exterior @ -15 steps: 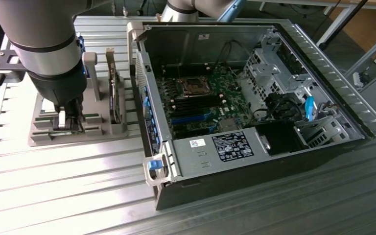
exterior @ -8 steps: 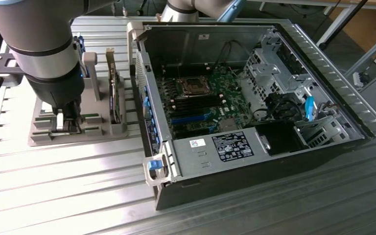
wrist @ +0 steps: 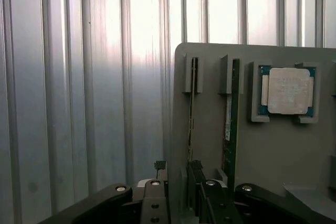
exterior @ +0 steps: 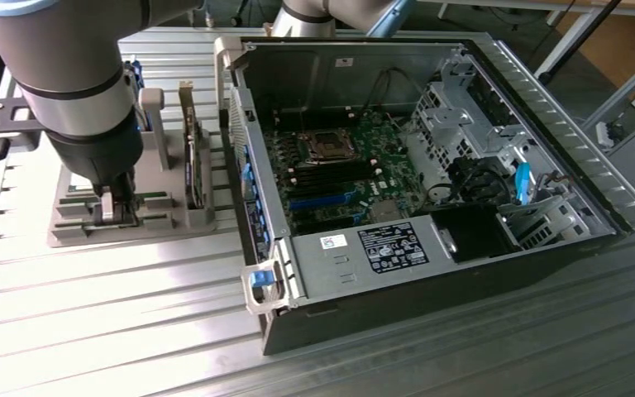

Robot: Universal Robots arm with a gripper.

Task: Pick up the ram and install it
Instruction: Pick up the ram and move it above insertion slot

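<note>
Slatted table (exterior: 97, 314); hand (wrist: 182, 184) straddles ram (wrist: 192, 108) at tray (wrist: 273, 150) edge

Thin ram (wrist: 192, 114) stands on edge, slotted in the grey holder (wrist: 273, 150).

Ribbed alu table (exterior: 97, 331): grey parts holder (exterior: 75, 236), open PC case (exterior: 406, 302).

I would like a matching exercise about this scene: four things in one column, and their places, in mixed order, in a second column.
Things:
1. CPU
2. ram
3. motherboard
4. gripper

Places:
A. inside the open case
B. low over the grey holder
C. flat in the holder's square pocket
D. on edge in a narrow slot of the holder

Pairs: 1-C, 2-D, 3-A, 4-B.
</note>
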